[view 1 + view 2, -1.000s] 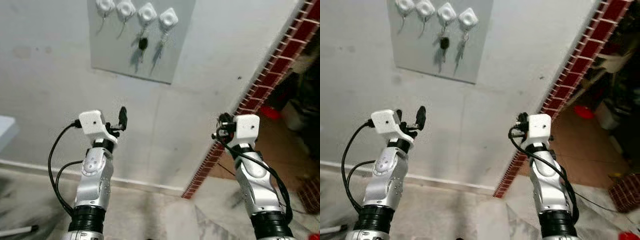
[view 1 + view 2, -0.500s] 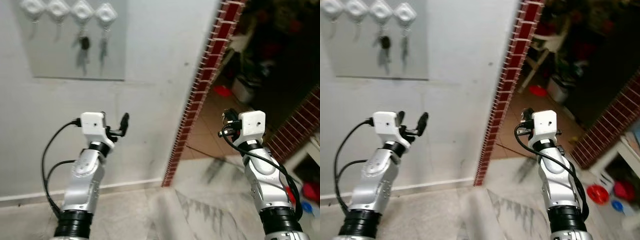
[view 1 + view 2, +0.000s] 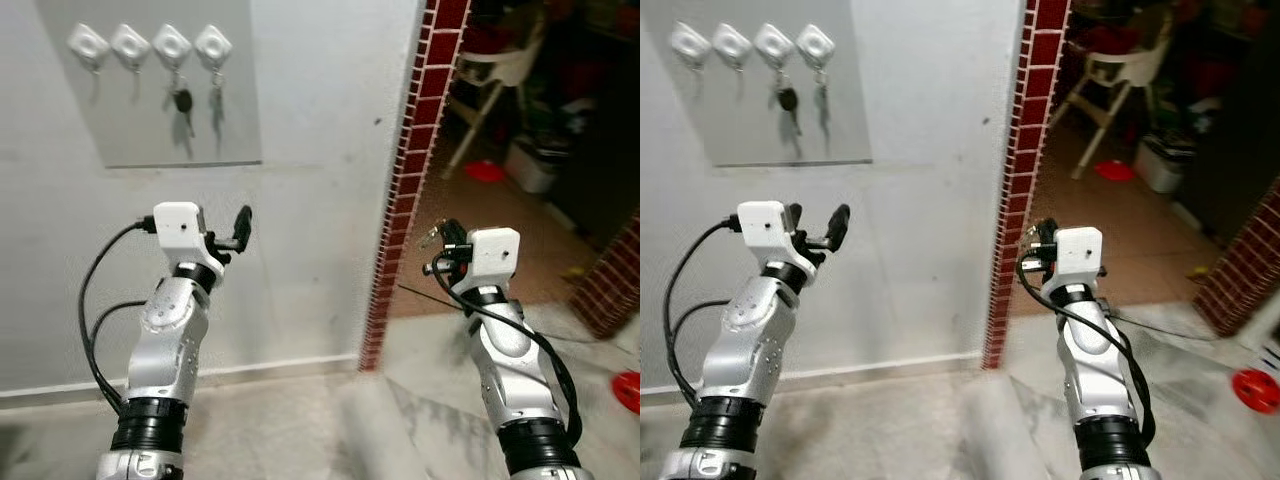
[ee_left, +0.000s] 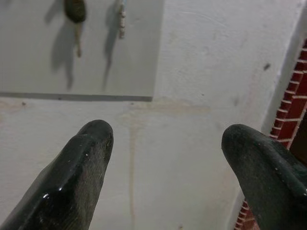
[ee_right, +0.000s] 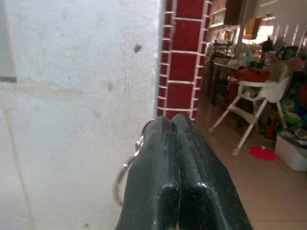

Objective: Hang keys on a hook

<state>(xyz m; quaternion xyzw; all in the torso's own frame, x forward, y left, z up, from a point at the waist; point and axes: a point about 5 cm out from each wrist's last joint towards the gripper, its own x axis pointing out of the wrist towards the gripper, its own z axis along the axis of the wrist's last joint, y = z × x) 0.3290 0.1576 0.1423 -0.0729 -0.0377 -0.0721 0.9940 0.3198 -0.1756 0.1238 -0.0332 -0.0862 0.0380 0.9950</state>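
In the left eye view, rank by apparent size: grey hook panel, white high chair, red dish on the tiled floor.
1. grey hook panel
2. white high chair, though farther away
3. red dish

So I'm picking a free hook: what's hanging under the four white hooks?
Keys hang under the two right hooks, one with a black head. Under the two left hooks are faint shapes, too blurred to identify.

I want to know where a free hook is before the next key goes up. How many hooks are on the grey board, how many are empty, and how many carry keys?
Empty hooks: 2 (first, second)
Hooks with keys: 2 (third holds the black-headed key, fourth holds the metal keys)
Total hooks on the grey board: 4
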